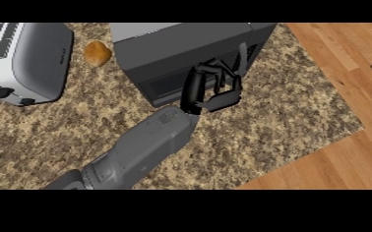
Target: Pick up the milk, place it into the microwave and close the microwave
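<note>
Head view: robot hand (fingers curled) presses against the microwave front.

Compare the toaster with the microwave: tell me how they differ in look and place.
The toaster is light silver-grey with rounded corners; the microwave is dark grey and boxy. The toaster sits at the counter's left edge, partly cut off; the microwave stands in the middle. A hand is at the microwave's front; nothing touches the toaster. Both stand on the speckled counter.
</note>
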### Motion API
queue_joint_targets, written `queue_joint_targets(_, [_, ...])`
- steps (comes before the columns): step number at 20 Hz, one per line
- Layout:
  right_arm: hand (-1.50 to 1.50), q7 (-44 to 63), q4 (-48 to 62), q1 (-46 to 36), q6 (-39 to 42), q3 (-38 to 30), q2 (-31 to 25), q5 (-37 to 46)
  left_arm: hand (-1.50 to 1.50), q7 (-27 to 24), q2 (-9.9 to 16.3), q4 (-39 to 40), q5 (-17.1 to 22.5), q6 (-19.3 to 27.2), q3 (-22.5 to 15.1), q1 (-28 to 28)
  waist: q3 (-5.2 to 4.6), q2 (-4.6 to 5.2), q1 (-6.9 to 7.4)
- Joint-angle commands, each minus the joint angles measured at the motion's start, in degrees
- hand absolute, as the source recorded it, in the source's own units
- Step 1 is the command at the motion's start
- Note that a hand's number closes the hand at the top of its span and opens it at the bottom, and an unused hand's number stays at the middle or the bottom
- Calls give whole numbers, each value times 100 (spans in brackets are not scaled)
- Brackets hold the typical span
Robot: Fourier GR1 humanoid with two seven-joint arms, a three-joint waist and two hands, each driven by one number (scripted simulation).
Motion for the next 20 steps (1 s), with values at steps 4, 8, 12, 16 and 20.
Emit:
queue_joint_targets(4, [-150, 72, -64, 43, 148, -2, -155, -324, 150, 511, 4, 836, 255, 234, 102, -177, -22, 33, 97])
queue_joint_targets(8, [-150, 120, -119, 33, 122, -99, -289, -393, 150, 515, 4, 909, 372, 437, 31, -92, -34, -1, 233])
queue_joint_targets(12, [-150, 128, -204, 152, 60, -136, -284, -482, 150, 595, 4, 933, 613, 500, 86, -9, -45, -17, 398])
queue_joint_targets(16, [-150, 179, -263, 281, 8, -257, -394, -598, -150, 487, 3, 957, 696, 324, -21, 93, -54, -24, 475])
queue_joint_targets(20, [-150, 238, -304, 487, 49, -273, -439, -650, -150, 529, 13, 1000, 823, 262, -71, 1, -41, -28, 499])
